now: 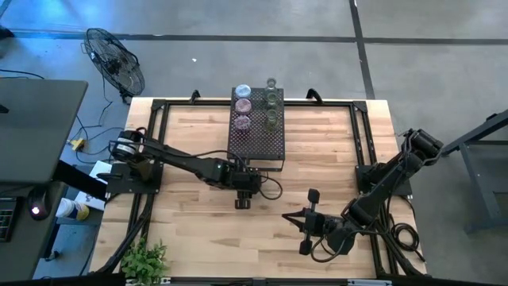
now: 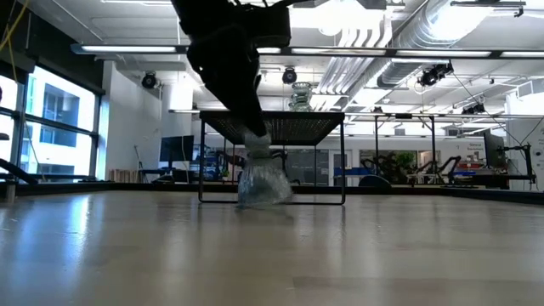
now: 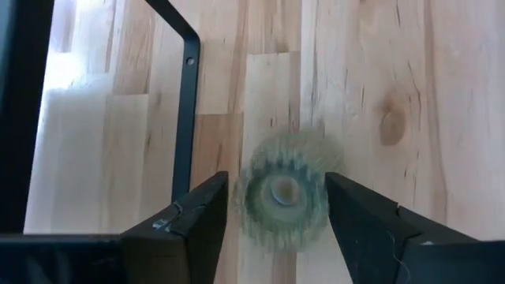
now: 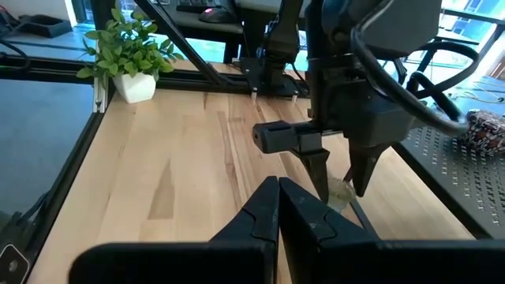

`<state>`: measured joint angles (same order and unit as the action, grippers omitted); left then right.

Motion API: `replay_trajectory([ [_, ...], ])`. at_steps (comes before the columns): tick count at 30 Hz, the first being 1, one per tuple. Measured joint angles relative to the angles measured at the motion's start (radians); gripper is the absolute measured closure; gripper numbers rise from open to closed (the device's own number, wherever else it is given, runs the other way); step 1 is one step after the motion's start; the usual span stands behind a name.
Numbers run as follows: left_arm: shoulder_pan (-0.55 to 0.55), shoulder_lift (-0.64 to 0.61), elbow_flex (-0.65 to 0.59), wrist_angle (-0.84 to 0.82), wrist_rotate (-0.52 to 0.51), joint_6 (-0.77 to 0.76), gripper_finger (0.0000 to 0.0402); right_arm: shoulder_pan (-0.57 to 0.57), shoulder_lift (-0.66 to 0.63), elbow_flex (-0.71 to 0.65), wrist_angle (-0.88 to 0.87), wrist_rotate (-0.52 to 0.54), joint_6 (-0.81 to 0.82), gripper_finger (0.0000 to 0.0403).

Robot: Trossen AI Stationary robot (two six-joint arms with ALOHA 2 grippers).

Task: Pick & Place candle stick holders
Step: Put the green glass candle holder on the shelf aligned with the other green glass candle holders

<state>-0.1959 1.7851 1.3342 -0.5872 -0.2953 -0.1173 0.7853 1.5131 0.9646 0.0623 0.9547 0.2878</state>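
Observation:
A clear-greenish glass cup (image 3: 282, 196) is in the air just above the wooden table, just off the near edge of the black perforated stand (image 1: 256, 131). My left gripper (image 1: 242, 196) points down over it, open, with one finger on each side of the cup. The cup also shows in the low view (image 2: 263, 183) and in the right wrist view (image 4: 341, 192). Several more cups stand on the stand's far end: pale blue (image 1: 243, 91), purple (image 1: 243, 106), pink (image 1: 241, 121) and greenish (image 1: 272, 117). My right gripper (image 4: 278, 193) is shut and empty, near the table's near right. My left gripper has its two fingers (image 3: 207, 217) level with the cup's round side wall (image 3: 319, 197), coming from above and pointing down. The cup is in the air just above the table. I cannot tell whether the fingers touch the wall or stand just off it.
A black metal frame runs around the table; one bar (image 3: 188, 102) of the stand is close beside the cup. A potted plant (image 1: 144, 258) stands at the near left corner. Bare wood lies between the two arms.

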Motion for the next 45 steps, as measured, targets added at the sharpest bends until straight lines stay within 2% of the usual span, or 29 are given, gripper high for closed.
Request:
replay_trajectory([
  [5,0.000,0.000,0.000,0.001,-0.004,0.011,0.0171,0.000,0.000,0.000,-0.006,0.000,0.001,0.0403],
  [10,0.000,-0.041,0.001,-0.008,0.008,0.063,0.0167,0.000,0.000,0.000,-0.011,-0.001,0.002,0.0403],
  [13,-0.015,-0.090,0.000,-0.048,0.008,0.073,0.0183,0.000,0.000,0.000,-0.034,0.001,0.009,0.0403],
  [16,-0.038,-0.169,-0.031,-0.034,0.018,0.093,0.0226,-0.012,0.001,-0.010,-0.086,-0.019,0.069,0.0403],
  [19,-0.063,-0.273,-0.133,0.084,0.087,0.094,0.0285,-0.051,0.012,-0.098,0.001,-0.086,0.120,0.0403],
  [24,-0.107,-0.466,-0.415,0.357,0.116,0.087,0.0384,-0.138,0.082,-0.298,0.413,-0.197,0.132,0.0403],
  [26,-0.126,-0.540,-0.547,0.507,0.114,0.085,0.0394,-0.179,0.128,-0.341,0.556,-0.236,0.142,0.0403],
  [28,-0.140,-0.610,-0.674,0.659,0.103,0.075,0.0385,-0.226,0.189,-0.350,0.635,-0.264,0.148,0.0403],
  [31,-0.149,-0.698,-0.829,0.855,0.062,0.047,0.0377,-0.281,0.271,-0.313,0.651,-0.305,0.147,0.0399],
  [34,-0.144,-0.761,-0.943,0.957,0.012,0.026,0.0380,-0.312,0.334,-0.263,0.642,-0.365,0.126,0.0369],
  [37,-0.145,-0.803,-1.022,1.002,-0.051,0.008,0.0386,-0.341,0.361,-0.213,0.596,-0.362,0.158,0.0313],
  [41,-0.145,-0.815,-1.065,1.028,-0.076,0.008,0.0390,-0.376,0.386,-0.173,0.508,-0.302,0.205,0.0220],
  [45,-0.145,-0.813,-1.074,1.031,-0.076,0.009,0.0390,-0.420,0.418,-0.125,0.516,-0.318,0.203,0.0144],
])
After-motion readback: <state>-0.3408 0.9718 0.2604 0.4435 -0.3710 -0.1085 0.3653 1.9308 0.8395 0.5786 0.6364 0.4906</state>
